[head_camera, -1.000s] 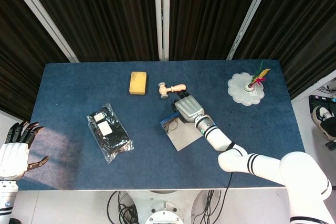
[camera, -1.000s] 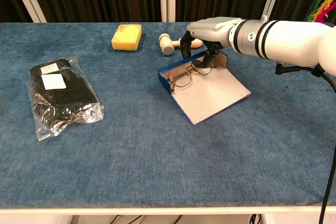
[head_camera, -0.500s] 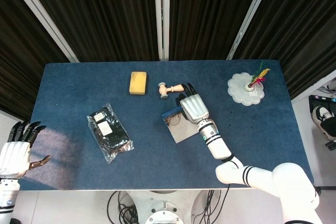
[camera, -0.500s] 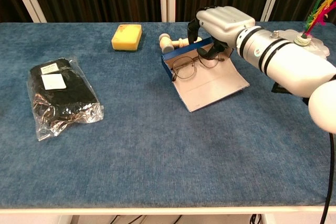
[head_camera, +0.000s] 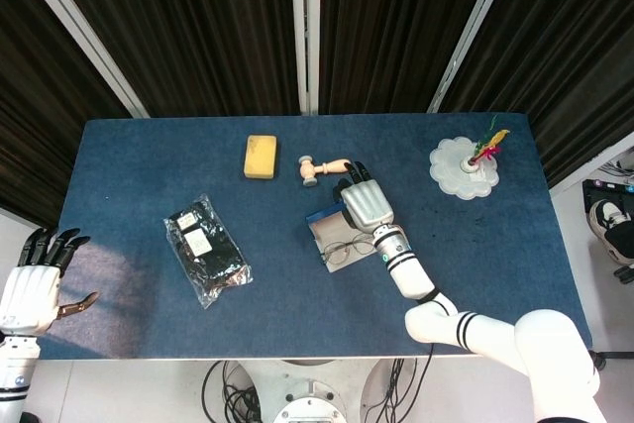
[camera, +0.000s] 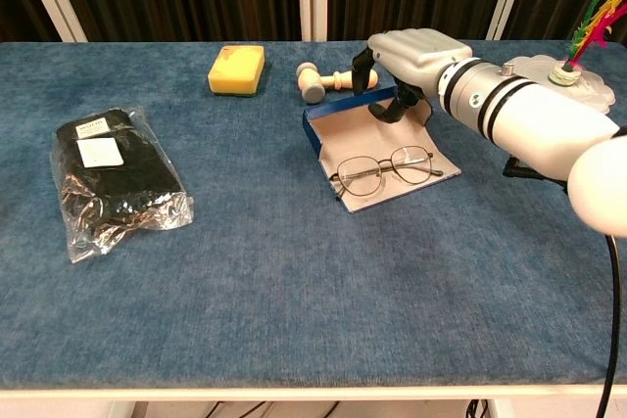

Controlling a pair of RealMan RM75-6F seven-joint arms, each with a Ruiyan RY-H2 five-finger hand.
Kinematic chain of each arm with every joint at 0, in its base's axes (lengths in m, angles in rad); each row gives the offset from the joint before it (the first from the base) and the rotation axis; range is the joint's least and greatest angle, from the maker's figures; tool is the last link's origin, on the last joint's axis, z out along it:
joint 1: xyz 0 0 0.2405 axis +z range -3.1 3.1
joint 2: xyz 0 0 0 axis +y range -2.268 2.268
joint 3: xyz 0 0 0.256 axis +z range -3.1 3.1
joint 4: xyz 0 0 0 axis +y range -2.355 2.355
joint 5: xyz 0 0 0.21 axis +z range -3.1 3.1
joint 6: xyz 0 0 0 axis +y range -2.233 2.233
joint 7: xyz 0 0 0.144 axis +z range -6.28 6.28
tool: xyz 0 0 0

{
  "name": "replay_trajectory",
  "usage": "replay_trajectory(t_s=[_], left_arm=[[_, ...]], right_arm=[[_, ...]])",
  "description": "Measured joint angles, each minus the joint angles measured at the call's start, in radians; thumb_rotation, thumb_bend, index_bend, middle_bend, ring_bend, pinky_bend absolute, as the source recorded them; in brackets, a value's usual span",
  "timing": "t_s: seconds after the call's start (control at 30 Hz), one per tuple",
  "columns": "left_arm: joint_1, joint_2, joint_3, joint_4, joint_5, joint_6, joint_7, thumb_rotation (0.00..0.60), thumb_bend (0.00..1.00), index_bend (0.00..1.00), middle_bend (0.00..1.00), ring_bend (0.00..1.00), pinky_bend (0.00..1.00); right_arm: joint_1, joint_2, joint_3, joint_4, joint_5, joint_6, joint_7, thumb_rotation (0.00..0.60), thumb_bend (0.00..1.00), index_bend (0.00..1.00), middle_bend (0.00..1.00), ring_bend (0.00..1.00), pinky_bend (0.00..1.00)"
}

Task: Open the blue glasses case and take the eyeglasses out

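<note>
The blue glasses case (camera: 343, 134) lies open near the table's middle, its beige lining up; the head view shows the case (head_camera: 327, 233) partly under my right hand. The eyeglasses (camera: 387, 168) lie flat on the case's near flap, untouched, and the head view shows the eyeglasses (head_camera: 349, 250) just in front of that hand. My right hand (camera: 416, 56) grips the case's far wall, fingers draped behind it and the thumb dipping into the tray. From above, the right hand (head_camera: 367, 205) covers the tray. My left hand (head_camera: 32, 286) hangs beyond the table's left edge, fingers spread and empty.
A wooden mallet (camera: 323, 78) lies just behind the case, and a yellow sponge (camera: 236, 68) sits further left. A black item in clear plastic (camera: 113, 178) is at the left. A white dish with feathers (camera: 568, 80) stands at the far right.
The eyeglasses, which slid down as my right hand tilted the case, now lie on the case flap. The case is still tilted. The left hand has barely moved.
</note>
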Motion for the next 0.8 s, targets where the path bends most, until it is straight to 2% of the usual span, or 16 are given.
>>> replay_trajectory(t_s=[0.03,0.13,0.17,0.3,0.33,0.47,0.57,0.7,0.8], left_arm=[[0.0,0.001,0.0,-0.002,0.0,0.0,0.001,0.6,0.07,0.21,0.12,0.02,0.0],[0.002,0.003,0.0,-0.005,-0.001,0.003,0.004,0.6,0.07,0.21,0.12,0.02,0.0],[0.002,0.003,0.001,-0.006,-0.001,0.003,0.005,0.6,0.07,0.21,0.12,0.02,0.0],[0.001,0.004,0.002,-0.008,-0.001,0.002,0.007,0.6,0.07,0.21,0.12,0.02,0.0],[0.001,0.004,0.002,-0.008,0.0,0.002,0.008,0.6,0.07,0.21,0.12,0.02,0.0],[0.0,0.005,0.001,-0.011,0.004,0.005,0.01,0.6,0.07,0.21,0.12,0.02,0.0],[0.003,0.006,0.003,-0.013,0.005,0.008,0.011,0.6,0.07,0.21,0.12,0.02,0.0],[0.004,0.005,0.004,-0.015,0.006,0.01,0.012,0.6,0.07,0.21,0.12,0.02,0.0],[0.004,0.005,0.005,-0.015,0.008,0.011,0.014,0.6,0.07,0.21,0.12,0.02,0.0]], right_arm=[[0.003,0.007,0.004,-0.01,0.014,-0.013,-0.017,0.6,0.29,0.23,0.23,0.0,0.0],[0.011,0.037,0.013,-0.055,0.06,-0.04,-0.079,0.6,0.23,0.04,0.16,0.0,0.0],[0.011,0.048,0.014,-0.072,0.071,-0.044,-0.092,0.6,0.22,0.01,0.14,0.0,0.0],[0.001,0.104,0.018,-0.159,0.098,-0.046,-0.113,0.6,0.21,0.0,0.12,0.0,0.0],[-0.004,0.116,0.017,-0.179,0.097,-0.043,-0.111,0.6,0.22,0.01,0.12,0.0,0.0],[-0.035,0.164,0.004,-0.263,0.055,-0.024,-0.07,0.6,0.25,0.21,0.15,0.0,0.0],[-0.068,0.202,-0.024,-0.328,0.007,-0.015,-0.019,0.6,0.3,0.32,0.16,0.0,0.0],[-0.108,0.23,-0.078,-0.367,-0.038,-0.012,0.022,0.6,0.33,0.36,0.14,0.0,0.0],[-0.117,0.217,-0.09,-0.352,-0.048,-0.014,0.03,0.6,0.33,0.37,0.14,0.0,0.0]])
